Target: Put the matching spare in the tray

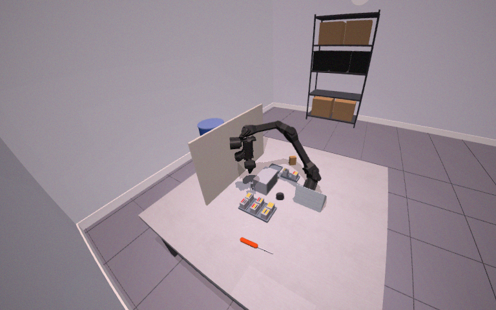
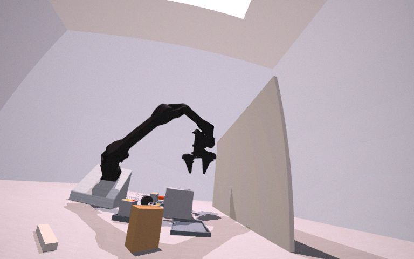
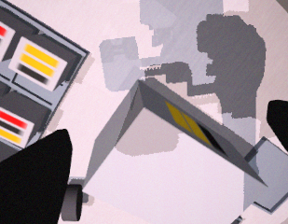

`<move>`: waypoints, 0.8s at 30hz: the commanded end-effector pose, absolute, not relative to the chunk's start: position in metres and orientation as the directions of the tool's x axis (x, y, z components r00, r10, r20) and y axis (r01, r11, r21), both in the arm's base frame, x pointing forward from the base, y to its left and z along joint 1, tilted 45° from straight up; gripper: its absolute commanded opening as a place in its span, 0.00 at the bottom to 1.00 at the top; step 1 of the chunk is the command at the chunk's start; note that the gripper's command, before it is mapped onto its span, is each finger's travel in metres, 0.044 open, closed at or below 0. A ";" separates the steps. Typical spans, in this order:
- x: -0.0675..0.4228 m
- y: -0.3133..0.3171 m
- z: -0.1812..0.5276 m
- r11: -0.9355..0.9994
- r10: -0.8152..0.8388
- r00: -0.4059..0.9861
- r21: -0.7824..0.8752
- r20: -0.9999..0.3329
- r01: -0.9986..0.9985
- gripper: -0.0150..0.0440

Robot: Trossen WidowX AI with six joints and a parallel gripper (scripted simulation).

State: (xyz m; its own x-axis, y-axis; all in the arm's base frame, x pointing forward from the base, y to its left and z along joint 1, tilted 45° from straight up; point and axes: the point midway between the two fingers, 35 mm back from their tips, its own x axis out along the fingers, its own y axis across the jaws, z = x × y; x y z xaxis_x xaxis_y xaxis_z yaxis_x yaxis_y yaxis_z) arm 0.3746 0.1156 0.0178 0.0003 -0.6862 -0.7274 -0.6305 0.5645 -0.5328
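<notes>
The mounted unit [image 1: 265, 180] [image 2: 178, 202] [image 3: 162, 181] is a grey box on the table beside the upright beige board [image 1: 219, 153] [image 2: 254, 167]. The wrist view shows its back face with a dark label [image 3: 192, 123] carrying yellow bars, seen at a steep angle. Several spares with red and yellow stripes sit in a dark rack [image 1: 241, 209] [image 3: 75, 69]; one spare [image 3: 38, 63] shows two yellow bars. More spares sit in a second holder [image 1: 290, 175]. The flat dark tray [image 1: 274, 166] [image 2: 190, 228] lies by the unit. My gripper [image 1: 250, 168] [image 2: 197, 167] [image 3: 171, 125] is open and empty, hanging above the unit near the board.
A grey wedge [image 1: 309, 197] [image 2: 100, 192] stands by the arm's base, with a black puck [image 1: 279, 196] beside it. A brown block [image 1: 292, 159] [image 2: 143, 227], a small pale block [image 2: 46, 237] and an orange screwdriver [image 1: 254, 244] also lie on the table. A shelf [image 1: 341, 65] stands at the far wall.
</notes>
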 end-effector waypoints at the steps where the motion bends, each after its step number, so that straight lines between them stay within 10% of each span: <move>1: 0.349 0.141 -0.042 0.267 -0.691 -0.024 -0.225 -0.722 -0.937 1.00; 14: 0.330 0.156 -0.078 0.024 -0.694 -0.029 0.018 -0.719 -1.000 1.00; 19: 0.327 0.137 -0.093 0.024 -0.695 -0.029 0.017 -0.718 -1.000 0.78; 24: 0.323 0.122 -0.102 0.024 -0.696 -0.029 0.017 -0.718 -1.000 0.76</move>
State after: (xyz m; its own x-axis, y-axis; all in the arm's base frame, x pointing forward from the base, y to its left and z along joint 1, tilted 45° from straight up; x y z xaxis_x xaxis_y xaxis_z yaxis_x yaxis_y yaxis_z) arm 0.3268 0.1295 -0.0970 -0.0266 -0.6909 -0.7224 -0.9995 0.0289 0.0091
